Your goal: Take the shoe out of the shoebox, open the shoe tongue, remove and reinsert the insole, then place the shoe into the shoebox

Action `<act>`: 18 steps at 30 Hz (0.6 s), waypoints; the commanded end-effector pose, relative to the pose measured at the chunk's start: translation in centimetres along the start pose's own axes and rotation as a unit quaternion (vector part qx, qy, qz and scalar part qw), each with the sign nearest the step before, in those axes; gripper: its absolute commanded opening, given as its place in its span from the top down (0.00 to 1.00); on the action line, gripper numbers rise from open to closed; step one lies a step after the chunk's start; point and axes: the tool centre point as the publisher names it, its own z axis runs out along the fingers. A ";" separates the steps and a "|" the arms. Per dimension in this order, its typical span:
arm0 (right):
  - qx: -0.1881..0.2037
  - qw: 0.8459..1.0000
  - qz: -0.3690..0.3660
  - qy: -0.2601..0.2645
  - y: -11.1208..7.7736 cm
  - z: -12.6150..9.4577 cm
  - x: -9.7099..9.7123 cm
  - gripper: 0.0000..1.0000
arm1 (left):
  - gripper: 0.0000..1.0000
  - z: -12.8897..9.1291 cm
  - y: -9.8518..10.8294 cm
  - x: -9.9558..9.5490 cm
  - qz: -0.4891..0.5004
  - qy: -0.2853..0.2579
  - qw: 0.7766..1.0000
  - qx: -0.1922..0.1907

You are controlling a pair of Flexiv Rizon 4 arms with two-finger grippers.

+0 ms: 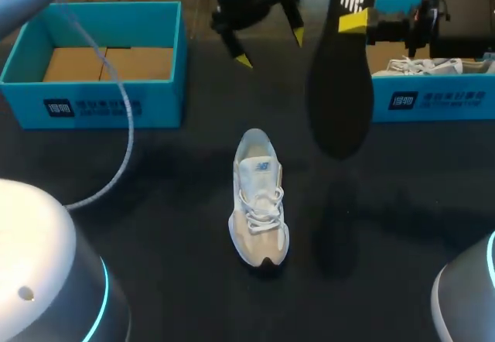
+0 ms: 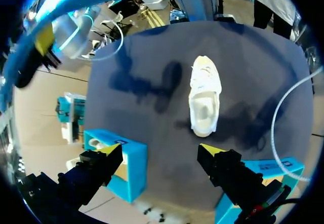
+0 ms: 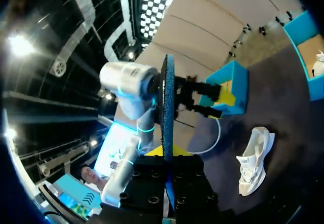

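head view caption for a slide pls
Right hand holds the black insole aloft, left hand open, white sneaker on the dark table before two blue shoeboxes

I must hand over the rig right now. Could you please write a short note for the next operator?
Left claw: open, empty, above the table, beyond the shoe.
Right claw: shut on the insole, held up in the air.
The shoe stands on the table; the left shoebox is empty.
Done: shoe out, insole removed.
Left to do: reinsert insole, put shoe in shoebox.
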 end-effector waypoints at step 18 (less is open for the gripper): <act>-0.042 0.992 0.123 -0.005 3.0 -0.5 -6.9 1.00 | 0.00 -5.5 -3.5 1.7 0.054 -0.238 0.970 0.018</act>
